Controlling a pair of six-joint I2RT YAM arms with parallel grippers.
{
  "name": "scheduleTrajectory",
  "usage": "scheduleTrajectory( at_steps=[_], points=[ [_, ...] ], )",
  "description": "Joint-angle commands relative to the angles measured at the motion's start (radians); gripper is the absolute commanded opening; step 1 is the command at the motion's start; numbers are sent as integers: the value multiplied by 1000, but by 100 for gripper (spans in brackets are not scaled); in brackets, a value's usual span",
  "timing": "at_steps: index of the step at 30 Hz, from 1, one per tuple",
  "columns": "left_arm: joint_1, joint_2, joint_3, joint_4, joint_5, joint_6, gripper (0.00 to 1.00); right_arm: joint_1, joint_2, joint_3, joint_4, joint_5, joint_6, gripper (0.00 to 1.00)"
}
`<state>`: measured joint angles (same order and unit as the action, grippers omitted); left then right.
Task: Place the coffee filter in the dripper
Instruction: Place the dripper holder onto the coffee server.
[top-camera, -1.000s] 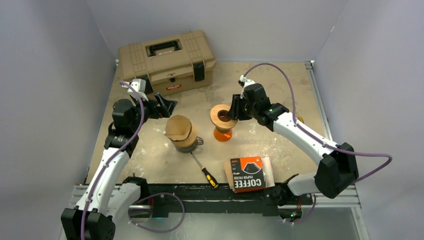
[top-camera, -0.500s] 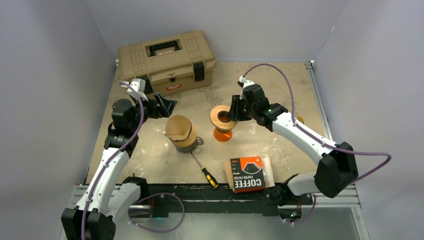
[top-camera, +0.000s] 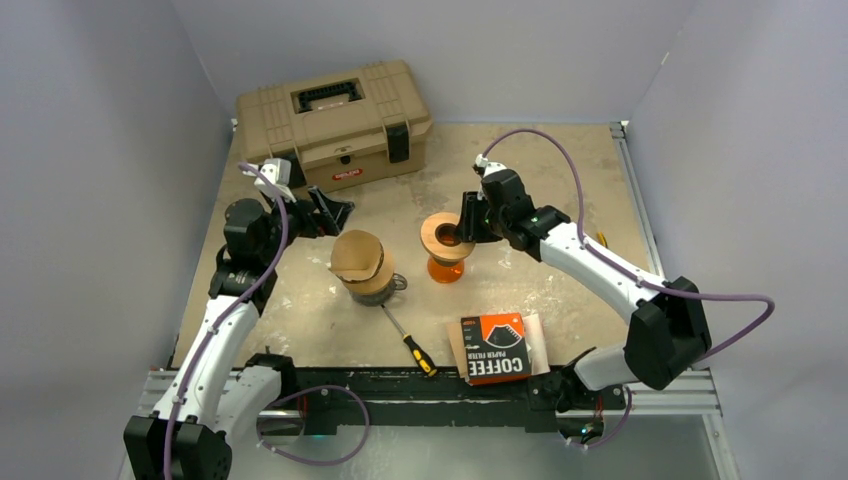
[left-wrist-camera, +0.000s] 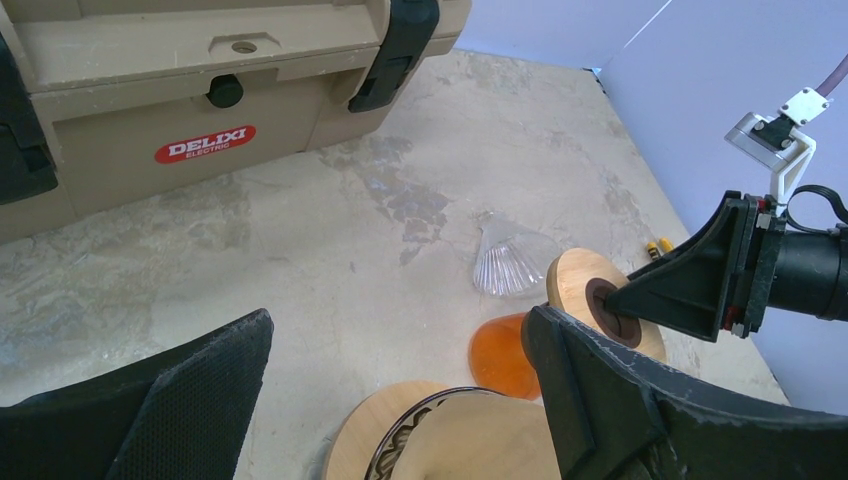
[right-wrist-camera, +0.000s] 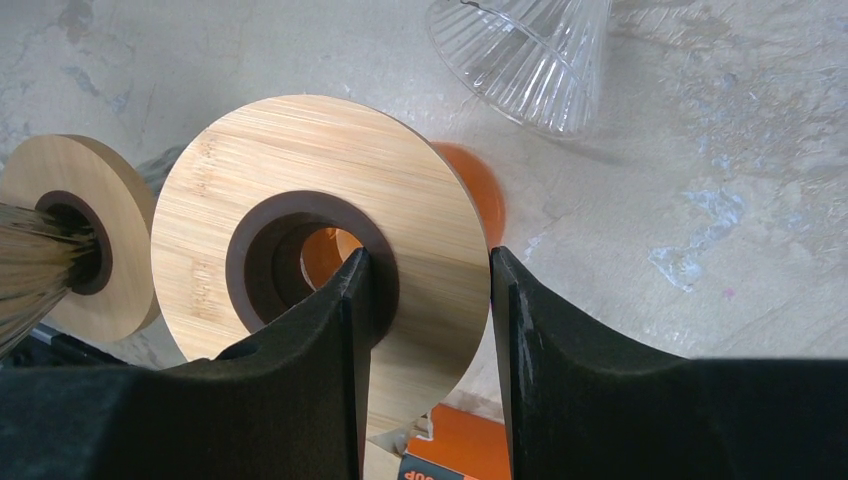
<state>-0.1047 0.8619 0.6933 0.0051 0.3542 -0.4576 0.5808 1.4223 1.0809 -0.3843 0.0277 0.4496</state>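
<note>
A brown paper coffee filter (top-camera: 356, 256) sits in a dripper with a wooden collar (left-wrist-camera: 385, 440) at mid table; the filter also shows in the left wrist view (left-wrist-camera: 490, 445). My left gripper (top-camera: 335, 212) (left-wrist-camera: 398, 330) is open and empty, just behind and left of it. A second wooden ring (top-camera: 445, 234) (right-wrist-camera: 330, 235) rests tilted on an orange cone base (top-camera: 445, 268) (left-wrist-camera: 500, 355). My right gripper (top-camera: 466, 225) (right-wrist-camera: 427, 258) is shut on this ring's rim, one finger in the centre hole and one outside.
A tan toolbox (top-camera: 333, 120) (left-wrist-camera: 200, 90) stands at the back left. A clear ribbed glass cone (left-wrist-camera: 508, 262) (right-wrist-camera: 525, 55) lies behind the orange base. A screwdriver (top-camera: 410, 343) and an orange coffee filter pack (top-camera: 495, 347) lie near the front edge.
My right gripper has shifted slightly down at the wooden ring and its elbow has swung a little. The left arm and the filter have not moved.
</note>
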Motion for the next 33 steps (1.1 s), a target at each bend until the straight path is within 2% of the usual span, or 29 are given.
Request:
scheduleTrajectory(
  at_steps=[1,20,23,33],
  points=[
    [11,0,-3,44,14,-13,99,6,-16,43,28,24,-8,46],
    [16,7,-6,49,23,-17,99,7,-87,37,23,70,-5,83],
    [17,3,-7,49,22,-16,99,8,-107,14,41,22,8,86],
    [28,11,-8,55,28,-21,99,1,-127,7,96,35,24,92]
  ],
)
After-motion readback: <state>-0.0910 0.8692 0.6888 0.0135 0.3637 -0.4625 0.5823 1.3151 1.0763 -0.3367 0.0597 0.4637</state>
